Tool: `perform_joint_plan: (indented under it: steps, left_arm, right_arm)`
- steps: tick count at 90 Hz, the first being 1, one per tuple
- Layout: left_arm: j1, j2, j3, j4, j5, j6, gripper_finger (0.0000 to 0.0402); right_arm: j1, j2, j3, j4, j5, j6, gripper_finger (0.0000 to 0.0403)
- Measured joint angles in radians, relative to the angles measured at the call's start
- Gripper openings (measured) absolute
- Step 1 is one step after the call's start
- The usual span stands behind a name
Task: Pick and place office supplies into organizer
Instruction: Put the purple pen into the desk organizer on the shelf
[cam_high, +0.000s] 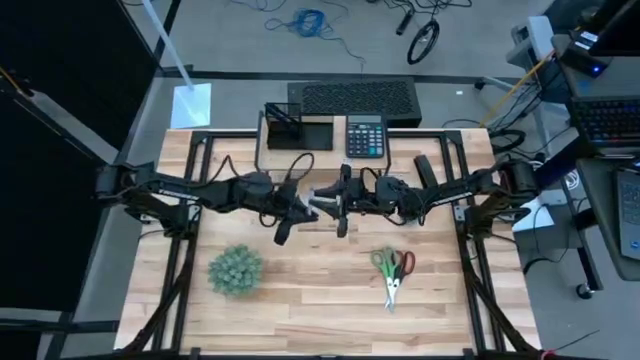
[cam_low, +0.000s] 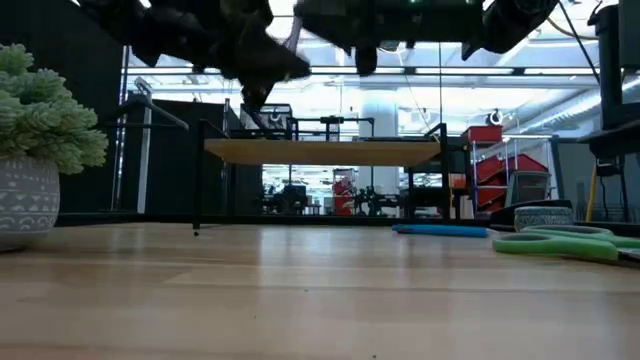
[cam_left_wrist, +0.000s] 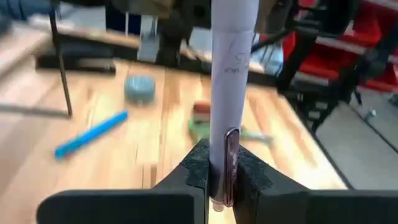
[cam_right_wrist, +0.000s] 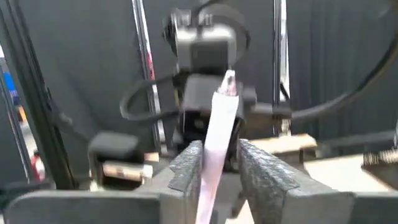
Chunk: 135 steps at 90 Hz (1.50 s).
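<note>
High over the middle of the table (cam_high: 300, 300), the left gripper (cam_left_wrist: 219, 180) pinches a pale pen (cam_left_wrist: 231, 74), and the right gripper (cam_right_wrist: 214, 165) closes on its other end. Far behind sits the black organizer (cam_high: 297, 130).

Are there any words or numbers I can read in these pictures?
None can be read.
Pen held in the left gripper: faint scribble-like marks, too blurred to read.
Calculator: keys and display too small to read.
</note>
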Motion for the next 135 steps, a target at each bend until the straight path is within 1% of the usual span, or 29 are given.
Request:
perform_joint_plan:
  steps: [11,24,34,48,67,73,86,91,95,100,106,120,135]
  left_arm:
    - [0.0,0.0,0.0,-0.121,0.0,0.008,0.002]
    - [0.0,0.0,0.0,-0.247,0.0,0.008,0.002]
    - [0.001,0.003,0.0,-0.321,0.003,0.0,0.002]
    - [0.016,0.047,-0.002,-0.351,0.079,-0.033,0.002]
    - [0.019,0.086,-0.002,-0.319,0.114,-0.068,0.002]
    - [0.019,0.087,-0.002,-0.313,0.134,-0.083,0.002]
    - [0.019,0.086,-0.001,-0.298,0.174,-0.131,0.002]
    - [0.019,0.086,-0.001,-0.297,0.19,-0.149,0.002]
    - [0.019,0.085,-0.001,-0.296,0.194,-0.158,0.002]
    - [0.018,0.085,-0.001,-0.302,0.194,-0.164,0.002]
    - [0.018,0.085,-0.001,-0.298,0.198,-0.166,0.002]
    - [0.018,0.085,-0.001,-0.301,0.208,-0.182,0.002]
    - [0.018,0.085,-0.001,-0.3,0.213,-0.181,0.002]
  right_arm:
    - [0.0,-0.035,0.0,-0.158,0.0,-0.004,0.0139]
    - [0.006,-0.066,0.0,-0.349,0.0,-0.015,0.0158]
    - [0.022,-0.065,0.0,-0.403,0.0,-0.062,0.0161]
    - [0.068,-0.056,0.0,-0.397,0.019,-0.236,0.016]
    - [0.141,-0.046,0.013,-0.374,0.145,-0.473,0.016]
    - [0.162,-0.017,0.044,-0.378,0.2,-0.566,0.016]
    - [0.187,0.096,0.171,-0.508,0.307,-0.8,0.016]
    - [0.197,0.147,0.223,-0.564,0.372,-0.891,0.016]
    - [0.204,0.189,0.261,-0.593,0.445,-0.96,0.016]
    - [0.212,0.236,0.301,-0.607,0.528,-1.043,0.016]
    - [0.219,0.284,0.343,-0.604,0.599,-1.136,0.016]
    - [0.222,0.364,0.402,-0.605,0.702,-1.245,0.0159]
    - [0.23,0.376,0.408,-0.604,0.735,-1.297,0.0155]
